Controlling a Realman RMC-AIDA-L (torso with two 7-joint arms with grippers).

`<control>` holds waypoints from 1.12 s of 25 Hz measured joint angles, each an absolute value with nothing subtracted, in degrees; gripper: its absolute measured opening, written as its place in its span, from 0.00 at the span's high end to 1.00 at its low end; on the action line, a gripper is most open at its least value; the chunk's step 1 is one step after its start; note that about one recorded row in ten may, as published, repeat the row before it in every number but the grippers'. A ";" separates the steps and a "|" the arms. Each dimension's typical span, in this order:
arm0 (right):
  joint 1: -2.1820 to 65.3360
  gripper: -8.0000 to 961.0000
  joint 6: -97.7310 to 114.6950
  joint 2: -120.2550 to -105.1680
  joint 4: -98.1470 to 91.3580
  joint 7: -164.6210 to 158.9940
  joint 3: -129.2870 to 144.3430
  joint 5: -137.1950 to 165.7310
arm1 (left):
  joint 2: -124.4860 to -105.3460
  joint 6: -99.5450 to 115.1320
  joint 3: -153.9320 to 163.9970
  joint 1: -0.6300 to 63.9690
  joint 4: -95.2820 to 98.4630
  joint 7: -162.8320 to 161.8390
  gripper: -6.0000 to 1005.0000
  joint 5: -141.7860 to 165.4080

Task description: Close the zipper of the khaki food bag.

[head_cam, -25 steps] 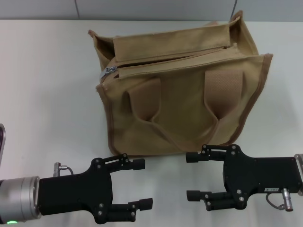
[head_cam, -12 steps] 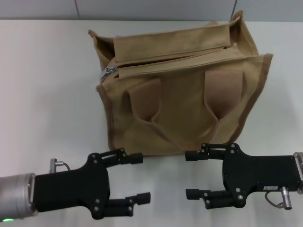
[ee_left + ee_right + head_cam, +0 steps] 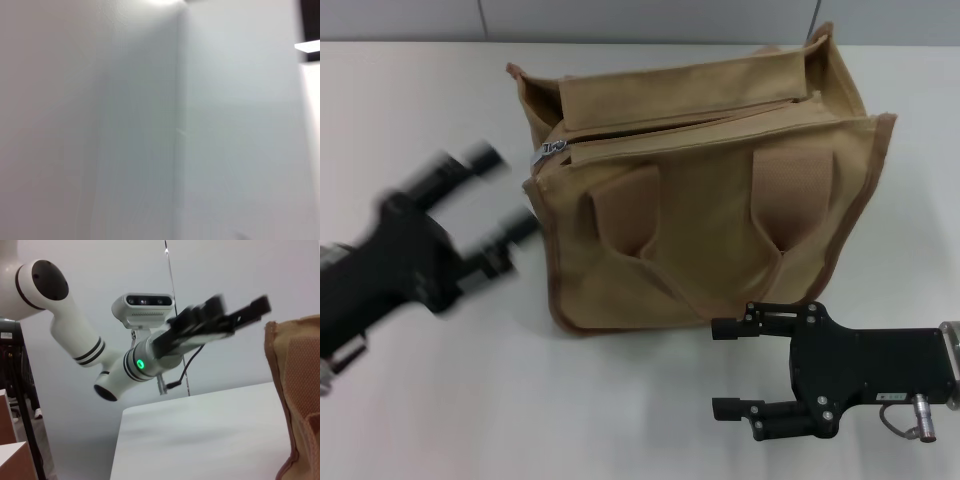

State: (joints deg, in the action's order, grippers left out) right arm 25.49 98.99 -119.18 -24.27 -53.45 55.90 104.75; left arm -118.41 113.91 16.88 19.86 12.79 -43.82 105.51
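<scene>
The khaki food bag (image 3: pixel 710 220) stands on the white table, its two loop handles lying down its front face. Its zipper (image 3: pixel 680 125) runs along the top panel and gapes open, with the silver pull tab (image 3: pixel 548 152) at the bag's left end. My left gripper (image 3: pixel 502 195) is open and motion-blurred, just left of the bag near the pull tab and not touching it. It also shows in the right wrist view (image 3: pixel 240 310), raised above the table. My right gripper (image 3: pixel 718 368) is open and empty in front of the bag's right half.
The white table (image 3: pixel 440 400) has bare surface to the left of and in front of the bag. A grey wall rises behind. The left wrist view holds only blurred pale wall. The bag's edge (image 3: pixel 300 390) shows in the right wrist view.
My left gripper has swung up and away from the table's front edge to beside the bag's left end. The right gripper and the bag have stayed put.
</scene>
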 joint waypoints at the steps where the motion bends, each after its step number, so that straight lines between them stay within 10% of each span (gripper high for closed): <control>1: 25.49 0.21 98.99 -119.18 -24.27 -53.45 55.90 104.75 | -118.41 113.91 16.88 19.86 12.79 -43.82 0.20 105.51; 28: 25.76 0.21 99.58 -119.34 -24.26 -53.79 55.90 104.32 | -118.77 90.22 16.97 22.70 13.30 -34.62 0.20 105.00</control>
